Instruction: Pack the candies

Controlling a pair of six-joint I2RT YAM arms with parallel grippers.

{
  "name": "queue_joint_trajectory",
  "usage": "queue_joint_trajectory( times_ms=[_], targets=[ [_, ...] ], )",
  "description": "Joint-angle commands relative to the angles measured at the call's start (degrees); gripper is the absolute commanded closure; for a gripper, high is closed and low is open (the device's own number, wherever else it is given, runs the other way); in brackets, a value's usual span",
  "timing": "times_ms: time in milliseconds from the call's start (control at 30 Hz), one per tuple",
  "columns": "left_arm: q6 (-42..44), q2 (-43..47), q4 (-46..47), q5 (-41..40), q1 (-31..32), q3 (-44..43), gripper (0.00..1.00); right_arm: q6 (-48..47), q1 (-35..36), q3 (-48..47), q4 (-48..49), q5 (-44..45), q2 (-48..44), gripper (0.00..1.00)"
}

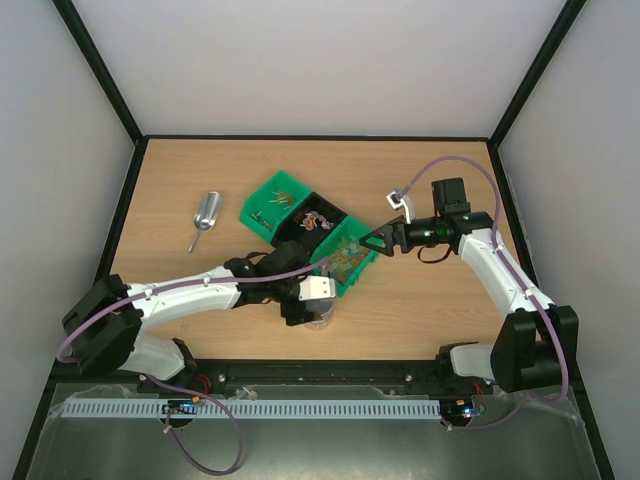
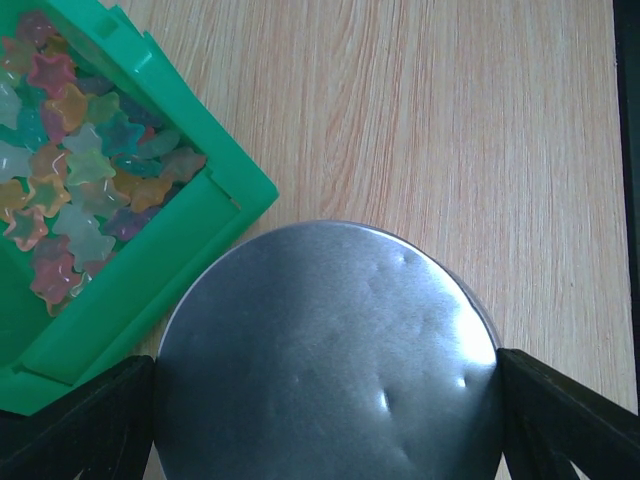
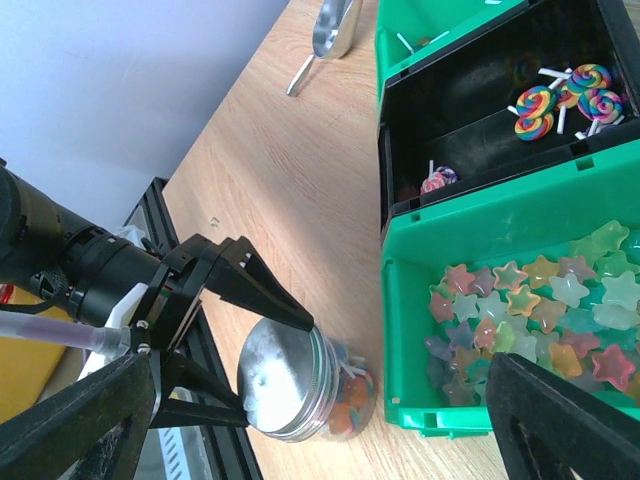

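**Packing the candies, late stage; views from above and from both wrists.** The clear jar (image 3: 335,405) stands upright on the table (image 1: 430,310), just beside a corner of the green bin (image 3: 450,412). Some of the candies (image 3: 352,393), star-shaped and mixed in colour, show through the jar's wall. A much larger heap of them lies in the green bin. The round lid (image 2: 330,350) sits on the jar's mouth. The left tool (image 2: 325,362) has its fingers (image 2: 90,420) set wide and pressed to opposite edges of the lid, so it is clamped on the lid. The right tool (image 1: 378,240) hangs beside the green bin with its fingers apart and holds nothing. The metal scoop (image 1: 206,214) lies on the table beyond the bins, well apart from the jar. The neighbouring black bin (image 3: 470,140) holds lollipops (image 3: 560,95).

Judged from this arrangement, filling is over: the jar is loaded and capped, and the scoop is set aside. What is left appears to be seating or tightening the lid and then releasing it. Whether the lid is fully home cannot be told.
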State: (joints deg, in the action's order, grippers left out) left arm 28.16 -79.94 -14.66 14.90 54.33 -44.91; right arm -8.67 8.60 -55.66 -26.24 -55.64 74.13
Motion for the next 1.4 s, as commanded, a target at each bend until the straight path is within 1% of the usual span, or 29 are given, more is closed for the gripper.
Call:
queue_joint_trajectory(
  times_ms=[0, 233, 400, 667, 967, 1367],
  targets=[
    [1.3, 0.77, -4.05, -0.56, -0.35, -3.57, 0.25, -0.91, -0.03, -0.5, -1.92, -1.95, 0.37, 0.08],
    [1.21, 2.93, -6.23, -0.57, -0.35, -2.83, 0.24, -1.13, 0.01, -0.31, -2.15, -2.05, 0.14, 0.08],
    [0.31, 3.17, -5.68, 0.34, -0.27, -0.99, 0.23, -1.07, 0.01, -0.49, -2.05, -2.45, 0.23, 0.08],
    [-0.94, 0.59, -4.13, 0.99, 0.42, -1.04, 0.23, -1.0, -0.09, -0.59, -2.22, -2.56, 0.4, 0.08],
    [-1.33, -1.37, -2.25, -0.15, 0.5, 0.05, 0.22, -1.27, -0.04, -0.78, -2.67, -2.83, 0.55, 0.08],
    [-1.09, -2.61, -2.22, 0.06, 1.14, 1.04, 0.22, -1.44, -0.03, -0.99, -3.03, -2.69, 0.59, 0.08]
  ],
)
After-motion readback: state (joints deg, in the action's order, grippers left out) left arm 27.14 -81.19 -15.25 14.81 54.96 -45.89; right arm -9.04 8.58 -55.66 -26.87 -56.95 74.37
